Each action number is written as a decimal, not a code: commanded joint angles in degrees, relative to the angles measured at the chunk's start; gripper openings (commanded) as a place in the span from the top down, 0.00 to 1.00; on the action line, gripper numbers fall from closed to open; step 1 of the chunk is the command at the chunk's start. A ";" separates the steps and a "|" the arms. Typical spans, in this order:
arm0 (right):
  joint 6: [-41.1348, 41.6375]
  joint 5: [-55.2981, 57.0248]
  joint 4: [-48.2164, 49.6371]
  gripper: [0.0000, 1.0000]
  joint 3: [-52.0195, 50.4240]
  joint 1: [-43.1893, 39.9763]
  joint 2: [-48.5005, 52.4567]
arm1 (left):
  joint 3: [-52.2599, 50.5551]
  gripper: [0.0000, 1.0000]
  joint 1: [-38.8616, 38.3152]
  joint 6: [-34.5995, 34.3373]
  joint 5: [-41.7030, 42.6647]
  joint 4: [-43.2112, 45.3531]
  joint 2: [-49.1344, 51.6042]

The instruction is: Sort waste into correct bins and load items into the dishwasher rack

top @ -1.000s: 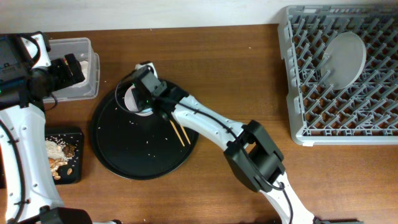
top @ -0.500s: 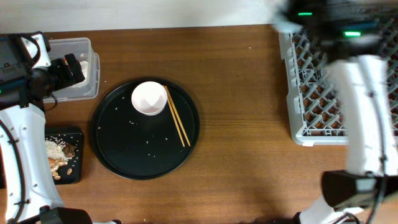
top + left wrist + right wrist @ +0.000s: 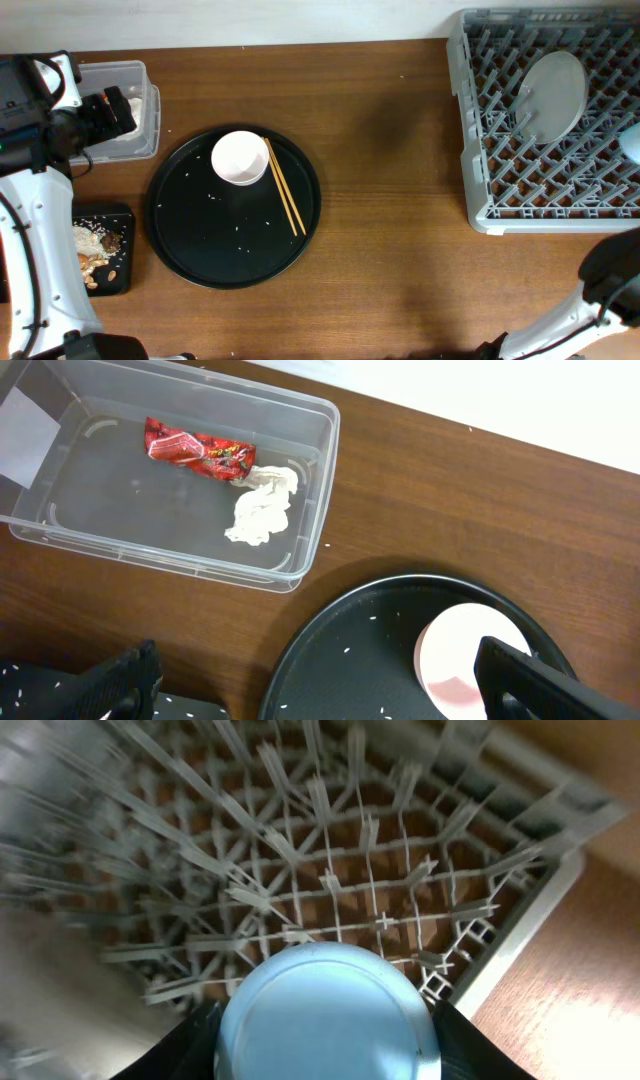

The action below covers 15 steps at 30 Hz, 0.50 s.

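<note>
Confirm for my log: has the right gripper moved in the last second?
Yes: the right gripper went right, from the black tray to over the dishwasher rack, holding the pale blue cup.

- A large round black tray (image 3: 220,245) sits left of centre in the overhead view; its rim curves through the lower right of the left wrist view (image 3: 350,650).
- The brown wood-grain tabletop (image 3: 400,170) spans the frame.
- A pale wall strip (image 3: 250,20) runs along the top edge.
</note>
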 commanded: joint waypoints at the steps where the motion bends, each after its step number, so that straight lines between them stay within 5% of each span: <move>1: -2.03 -1.01 -0.17 0.49 -0.37 0.48 4.22 | -0.04 0.01 0.09 -0.52 -0.20 0.11 0.09; 3: -2.03 -0.22 -0.61 0.35 -0.37 0.46 5.86 | -0.04 0.01 0.09 -0.52 -0.20 0.11 0.09; 7: -2.01 -0.44 -1.44 0.22 -0.37 0.48 6.88 | -0.04 0.01 0.09 -0.52 -0.20 0.11 0.09; 15: -1.79 -6.47 -2.73 0.19 -0.11 1.27 0.94 | -0.04 0.01 0.09 -0.52 -0.20 0.11 0.09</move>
